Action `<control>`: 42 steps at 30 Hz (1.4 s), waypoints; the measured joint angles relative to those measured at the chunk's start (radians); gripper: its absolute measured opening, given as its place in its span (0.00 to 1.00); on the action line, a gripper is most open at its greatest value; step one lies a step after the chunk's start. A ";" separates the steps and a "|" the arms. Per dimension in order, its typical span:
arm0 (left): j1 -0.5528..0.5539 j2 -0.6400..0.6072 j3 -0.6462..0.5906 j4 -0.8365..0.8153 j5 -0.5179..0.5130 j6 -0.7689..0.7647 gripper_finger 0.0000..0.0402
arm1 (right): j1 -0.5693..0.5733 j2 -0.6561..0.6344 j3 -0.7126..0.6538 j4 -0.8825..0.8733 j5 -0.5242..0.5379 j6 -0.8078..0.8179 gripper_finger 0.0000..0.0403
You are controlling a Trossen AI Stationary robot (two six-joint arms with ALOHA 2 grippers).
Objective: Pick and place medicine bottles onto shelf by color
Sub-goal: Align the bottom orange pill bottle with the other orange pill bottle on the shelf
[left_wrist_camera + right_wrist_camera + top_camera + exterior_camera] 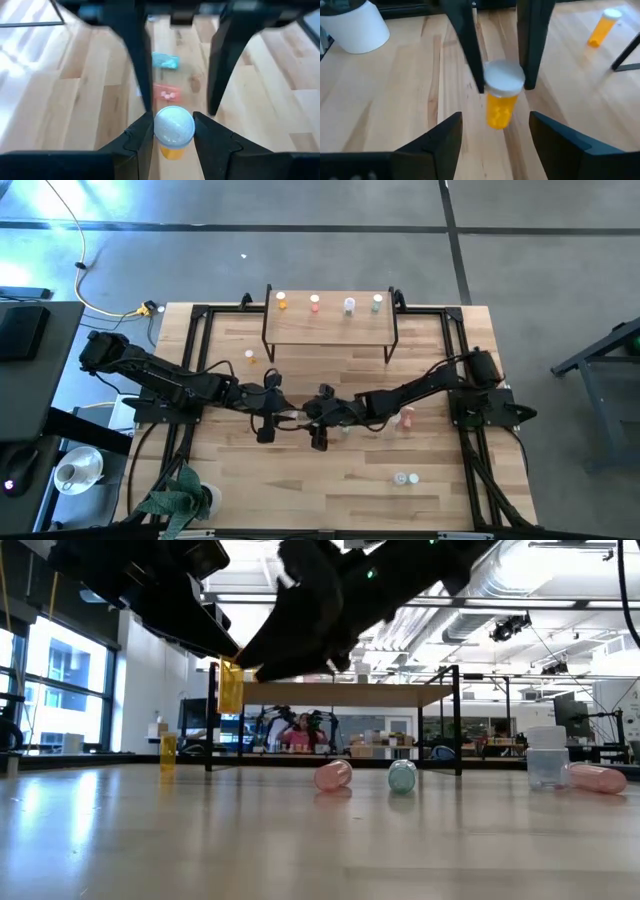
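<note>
Both grippers meet at table centre, at 6 o'clock from the shelf (329, 327). Left gripper (173, 132) has its fingers clamped on an orange bottle (173, 131) just under its white cap, held above the tabletop. Right gripper (495, 131) faces it with jaws spread wide, the bottle between them, untouched. Four bottles stand along the shelf's far edge: orange (282, 302), pink (315, 302), pale (349, 305), green (377, 302). Loose on the table: pink bottle (407, 418) at 3 o'clock from the grippers, pale bottle (404, 478) at 5 o'clock, another orange one (250, 356) at 10 o'clock.
</note>
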 joint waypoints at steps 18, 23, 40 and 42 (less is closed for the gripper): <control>0.326 -0.075 0.236 -0.282 0.001 0.153 0.29 | 0.000 -0.375 -0.001 -0.272 0.049 -0.100 0.55; 0.445 -0.075 0.330 -0.356 0.003 0.208 0.29 | 0.000 -0.479 -0.002 -0.322 0.053 -0.115 0.55; 0.763 -0.070 0.360 -0.378 0.025 0.067 0.29 | 0.000 -0.610 -0.002 -0.445 0.184 -0.139 0.55; 0.763 -0.070 0.360 -0.366 0.023 0.058 0.29 | 0.000 -0.610 -0.002 -0.443 0.184 -0.137 0.55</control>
